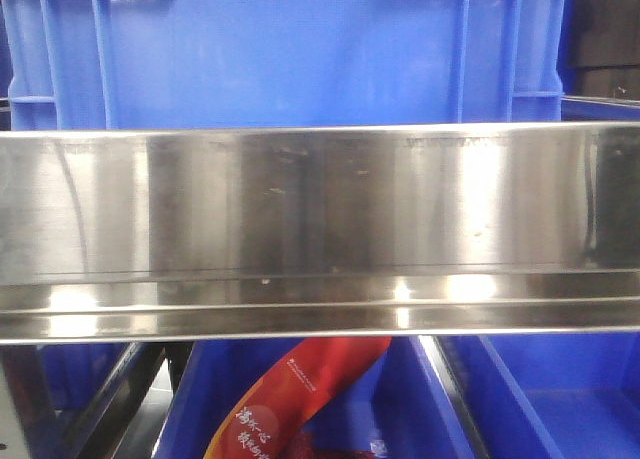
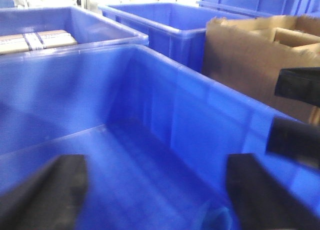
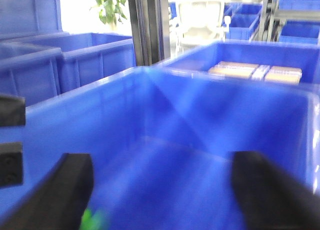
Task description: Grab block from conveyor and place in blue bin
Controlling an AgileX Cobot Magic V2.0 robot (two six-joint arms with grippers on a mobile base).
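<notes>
- Front view: brushed steel rail [image 1: 320,229] fills the middle, a blue crate [image 1: 280,49] behind it, more blue bins below; a red printed packet [image 1: 290,399] lies in the lower middle one. No conveyor, no block, no arm visible here.
- Left wrist view: left tool [image 2: 155,190] spread wide, nothing between its dark fingers [image 2: 50,190], hanging over the inside of a blue bin [image 2: 165,109]. Far left bin holds a tan strapped box [image 2: 35,39]; torn cardboard carton [image 2: 260,64] on the right. Block not visible.
- Right wrist view: right tool [image 3: 160,190] also spread wide with nothing pinched, over a blue bin [image 3: 210,120]. A small green thing [image 3: 92,221] at the bottom edge, too blurred to name. Far right bin holds tan packs [image 3: 255,72].
- Progress: can't tell if a block is already dropped; conveyor out of sight, both tools hold nothing, so likely between picks.
</notes>
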